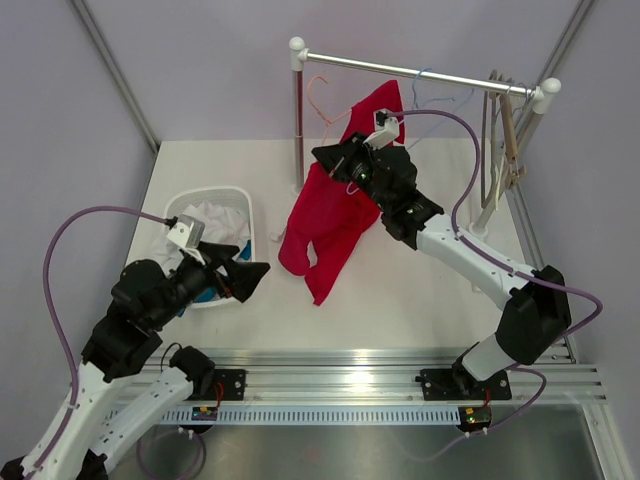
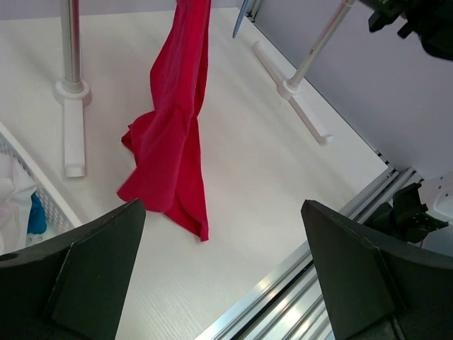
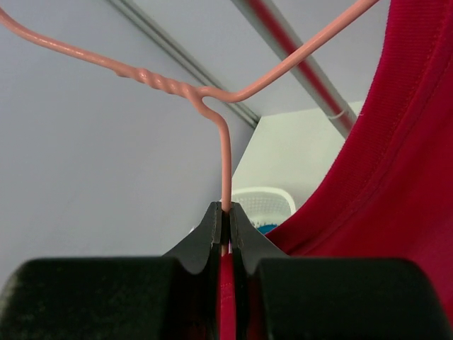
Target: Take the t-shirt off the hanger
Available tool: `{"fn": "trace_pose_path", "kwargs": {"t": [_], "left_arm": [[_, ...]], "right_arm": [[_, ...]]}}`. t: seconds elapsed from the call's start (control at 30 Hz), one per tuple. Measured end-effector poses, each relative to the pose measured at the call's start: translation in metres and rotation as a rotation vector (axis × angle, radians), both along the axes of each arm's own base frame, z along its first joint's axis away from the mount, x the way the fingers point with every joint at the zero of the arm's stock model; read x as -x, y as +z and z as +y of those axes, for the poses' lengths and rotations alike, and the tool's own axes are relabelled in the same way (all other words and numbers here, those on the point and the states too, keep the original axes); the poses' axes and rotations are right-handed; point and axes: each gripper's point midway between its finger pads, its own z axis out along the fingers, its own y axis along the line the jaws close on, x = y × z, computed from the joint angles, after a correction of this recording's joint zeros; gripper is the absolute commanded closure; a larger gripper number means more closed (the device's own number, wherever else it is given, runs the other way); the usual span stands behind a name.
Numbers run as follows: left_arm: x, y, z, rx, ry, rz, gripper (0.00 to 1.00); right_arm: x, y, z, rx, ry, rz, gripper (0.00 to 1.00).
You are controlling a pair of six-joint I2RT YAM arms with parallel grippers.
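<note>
Nearest to you, your left gripper sits by the white basket. Its two fingers are spread wide and hold nothing. Just far and right of it, the bottom of the red t-shirt touches the table. The shirt runs long, from that near end up and away to the rail. Up there your right gripper is pinched tight on the pink wire hanger. A bit of red cloth looks caught in too. Your left gripper is closer to the loose bottom end, so I think it should reach far and right for the pull.
</note>
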Motion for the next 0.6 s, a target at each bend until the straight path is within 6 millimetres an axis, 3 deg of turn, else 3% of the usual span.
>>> {"fn": "trace_pose_path", "kwargs": {"t": [0.27,0.47,0.6], "left_arm": [[-0.018,0.014,-0.014,0.039,0.01,0.058,0.02],[-0.037,0.033,-0.03,0.127,0.031,0.118,0.04],[-0.056,0.038,-0.045,0.196,0.043,0.167,0.1]], "right_arm": [[0.025,-0.022,0.009,0.029,0.127,0.029,1.0],[0.062,-0.047,0.006,0.065,0.217,0.07,1.0],[0.098,-0.059,0.006,0.093,0.284,0.087,1.0]]}}
